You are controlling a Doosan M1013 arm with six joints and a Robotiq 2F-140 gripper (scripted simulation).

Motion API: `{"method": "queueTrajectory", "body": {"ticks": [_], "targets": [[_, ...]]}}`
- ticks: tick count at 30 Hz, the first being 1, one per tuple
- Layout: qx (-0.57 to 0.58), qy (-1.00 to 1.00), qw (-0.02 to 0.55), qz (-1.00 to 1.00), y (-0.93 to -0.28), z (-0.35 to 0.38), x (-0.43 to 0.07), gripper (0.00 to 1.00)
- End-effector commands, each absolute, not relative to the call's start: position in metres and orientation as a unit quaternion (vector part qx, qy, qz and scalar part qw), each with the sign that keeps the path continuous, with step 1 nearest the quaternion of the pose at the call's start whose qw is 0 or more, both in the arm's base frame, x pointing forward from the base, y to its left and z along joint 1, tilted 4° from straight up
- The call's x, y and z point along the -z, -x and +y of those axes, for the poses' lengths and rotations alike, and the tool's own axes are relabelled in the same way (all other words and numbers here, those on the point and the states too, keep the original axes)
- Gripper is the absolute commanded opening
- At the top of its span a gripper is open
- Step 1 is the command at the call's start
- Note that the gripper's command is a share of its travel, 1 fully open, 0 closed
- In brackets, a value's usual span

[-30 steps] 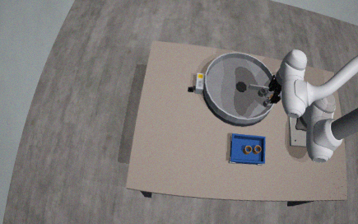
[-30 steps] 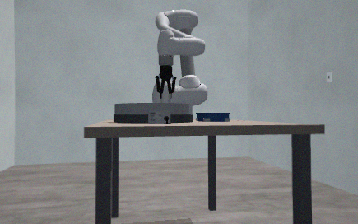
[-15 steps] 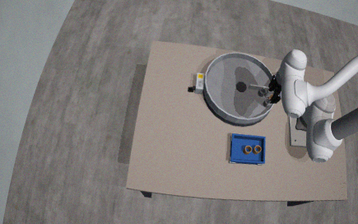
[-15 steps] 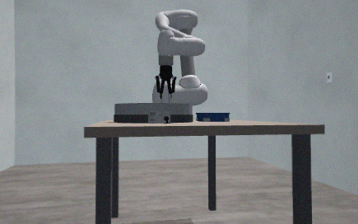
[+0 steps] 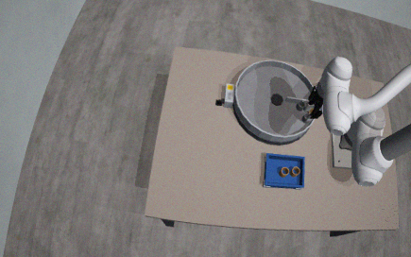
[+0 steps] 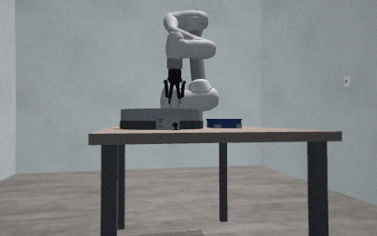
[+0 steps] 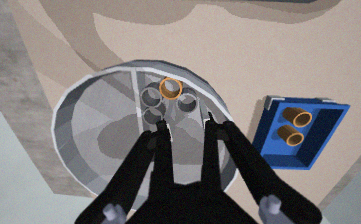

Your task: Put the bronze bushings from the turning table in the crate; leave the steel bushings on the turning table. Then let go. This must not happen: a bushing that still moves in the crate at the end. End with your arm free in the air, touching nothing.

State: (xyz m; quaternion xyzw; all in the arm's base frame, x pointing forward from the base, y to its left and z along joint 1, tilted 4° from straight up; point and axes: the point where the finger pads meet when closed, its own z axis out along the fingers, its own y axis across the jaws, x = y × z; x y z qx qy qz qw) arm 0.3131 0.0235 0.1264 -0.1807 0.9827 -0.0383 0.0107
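one arm [image 6: 190,43] folds, tool [image 6: 174,96] above turning table [image 6: 140,116].

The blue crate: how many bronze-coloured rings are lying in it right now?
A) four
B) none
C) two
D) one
C: the wrist view shows two bronze bushings lying side by side inside the blue crate, and the top view shows the same pair; one more bronze bushing still sits on the turning table.

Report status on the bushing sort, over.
Gripper part-open, empty, above turning table. One bronze bushing left, among three steel bushings. Two in crate. Steel crowds target.
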Motion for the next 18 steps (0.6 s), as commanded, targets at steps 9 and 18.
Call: {"method": "queueTrajectory", "body": {"ticks": [9, 18], "targets": [[0.035, 0.182, 0.007, 0.983, -0.3097, 0.0237, -0.1147, 0.28], [0.035, 0.182, 0.007, 0.983, -0.3097, 0.0237, -0.1147, 0.28]]}}
